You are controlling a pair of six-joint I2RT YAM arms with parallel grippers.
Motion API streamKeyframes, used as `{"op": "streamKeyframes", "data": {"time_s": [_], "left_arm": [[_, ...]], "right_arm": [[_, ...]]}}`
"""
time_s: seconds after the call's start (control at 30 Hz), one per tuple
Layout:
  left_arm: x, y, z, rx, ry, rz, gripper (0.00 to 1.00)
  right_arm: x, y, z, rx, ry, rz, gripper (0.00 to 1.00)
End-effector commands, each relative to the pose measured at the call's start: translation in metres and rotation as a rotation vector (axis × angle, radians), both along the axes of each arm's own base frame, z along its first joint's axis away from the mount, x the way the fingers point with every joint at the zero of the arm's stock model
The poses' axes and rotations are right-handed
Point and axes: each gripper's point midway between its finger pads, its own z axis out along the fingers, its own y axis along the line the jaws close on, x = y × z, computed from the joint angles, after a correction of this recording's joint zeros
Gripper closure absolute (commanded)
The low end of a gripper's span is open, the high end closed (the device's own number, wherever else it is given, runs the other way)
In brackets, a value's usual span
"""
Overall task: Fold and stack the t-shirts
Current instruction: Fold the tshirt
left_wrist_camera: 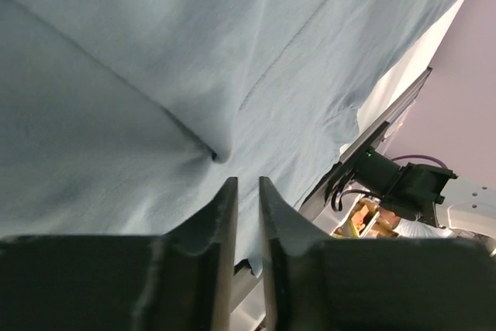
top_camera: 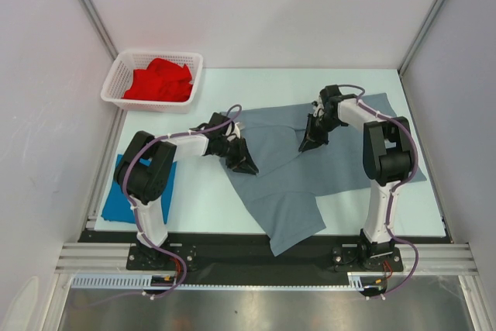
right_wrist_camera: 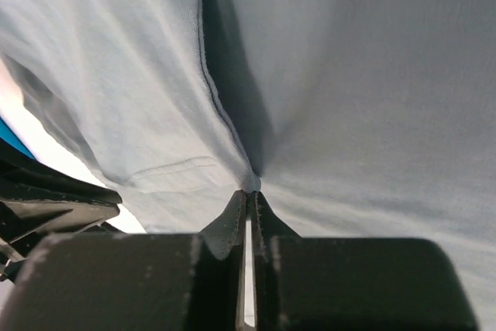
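Note:
The slate grey t-shirt (top_camera: 333, 168) lies spread across the middle of the table, one part hanging over the near edge. My left gripper (top_camera: 242, 162) rests at its left edge. In the left wrist view the jaws (left_wrist_camera: 246, 184) stand slightly apart with nothing between them, over the grey cloth (left_wrist_camera: 155, 75), which has a small pucker just ahead. My right gripper (top_camera: 310, 143) is shut on a pinched fold of the grey shirt (right_wrist_camera: 349, 75), as the right wrist view (right_wrist_camera: 249, 194) shows. The red t-shirt (top_camera: 159, 81) lies crumpled in the basket. The bright blue t-shirt (top_camera: 116, 199) lies flat at the left edge.
The white mesh basket (top_camera: 194, 75) stands at the back left corner. Grey walls close in the table on the left, back and right. The black rail with both arm bases runs along the near edge.

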Motion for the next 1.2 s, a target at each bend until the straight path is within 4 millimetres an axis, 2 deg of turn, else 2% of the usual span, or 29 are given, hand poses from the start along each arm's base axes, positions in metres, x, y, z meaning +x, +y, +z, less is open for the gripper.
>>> {"op": "streamKeyframes", "data": {"time_s": [0.0, 0.03, 0.1, 0.13, 0.17, 0.23, 0.27, 0.33, 0.37, 0.4, 0.43, 0.5, 0.57, 0.63, 0.73, 0.77, 0.8, 0.83, 0.87, 1.0, 1.03, 1.13, 1.17], "left_arm": [[0.002, 0.002, 0.011, 0.004, -0.033, -0.028, 0.77], [0.001, 0.007, 0.010, 0.028, -0.023, -0.027, 0.71], [0.008, 0.017, 0.022, 0.057, -0.080, -0.031, 0.68], [0.010, 0.026, 0.028, 0.106, -0.089, -0.024, 0.67], [0.016, 0.034, 0.045, 0.125, -0.169, -0.039, 0.63], [0.026, 0.044, 0.064, 0.174, -0.241, -0.030, 0.56], [0.030, 0.044, 0.073, 0.160, -0.271, -0.032, 0.53], [0.046, 0.042, 0.091, 0.111, -0.326, -0.029, 0.51], [0.053, 0.042, 0.095, 0.105, -0.343, -0.026, 0.50], [0.060, 0.041, 0.088, 0.119, -0.335, -0.028, 0.50], [0.071, 0.040, 0.097, 0.125, -0.359, -0.022, 0.51], [0.095, 0.045, 0.097, 0.178, -0.420, -0.013, 0.50], [0.112, 0.051, 0.093, 0.238, -0.490, -0.035, 0.45], [0.137, 0.064, 0.084, 0.340, -0.521, -0.011, 0.43], [0.166, 0.081, 0.083, 0.397, -0.567, 0.037, 0.41], [0.172, 0.084, 0.076, 0.408, -0.566, 0.039, 0.38], [0.178, 0.090, 0.071, 0.430, -0.569, 0.044, 0.19], [0.188, 0.098, 0.072, 0.487, -0.592, 0.057, 0.16], [0.192, 0.103, 0.061, 0.525, -0.591, 0.025, 0.18], [0.211, 0.123, 0.047, 0.656, -0.623, 0.027, 0.25], [0.216, 0.130, 0.047, 0.688, -0.623, 0.042, 0.31], [0.225, 0.130, 0.036, 0.692, -0.619, 0.046, 0.43], [0.229, 0.135, 0.035, 0.720, -0.630, 0.057, 0.44]], "right_arm": [[-0.006, -0.002, 0.005, -0.002, 0.034, 0.006, 0.95], [-0.006, -0.004, 0.005, -0.008, 0.031, 0.002, 0.90], [-0.007, -0.008, 0.009, -0.024, 0.028, -0.002, 0.84], [-0.006, -0.010, 0.020, -0.033, -0.002, -0.003, 0.83], [-0.004, -0.015, 0.022, -0.074, -0.028, -0.005, 0.81], [0.001, -0.011, 0.036, -0.098, -0.095, 0.010, 0.77], [0.009, -0.013, 0.039, -0.126, -0.127, -0.003, 0.70], [0.022, -0.012, 0.041, -0.139, -0.163, -0.022, 0.66], [0.031, -0.011, 0.038, -0.144, -0.172, -0.032, 0.64], [0.040, -0.009, 0.040, -0.134, -0.204, -0.036, 0.63], [0.046, -0.007, 0.040, -0.126, -0.217, -0.039, 0.63], [0.061, 0.001, 0.043, -0.086, -0.247, -0.051, 0.62], [0.070, 0.008, 0.041, -0.057, -0.261, -0.057, 0.61], [0.083, 0.011, 0.048, -0.045, -0.284, -0.093, 0.61], [0.104, 0.010, 0.054, -0.048, -0.344, -0.134, 0.61], [0.109, 0.008, 0.057, -0.055, -0.360, -0.150, 0.61], [0.116, 0.004, 0.061, -0.051, -0.380, -0.169, 0.61], [0.122, 0.002, 0.066, -0.051, -0.397, -0.180, 0.61], [0.126, -0.005, 0.069, -0.073, -0.413, -0.196, 0.61], [0.142, -0.040, 0.080, -0.121, -0.462, -0.268, 0.60], [0.147, -0.059, 0.081, -0.132, -0.462, -0.306, 0.60], [0.154, -0.085, 0.087, -0.146, -0.468, -0.360, 0.60], [0.157, -0.101, 0.085, -0.154, -0.462, -0.388, 0.60]]}}
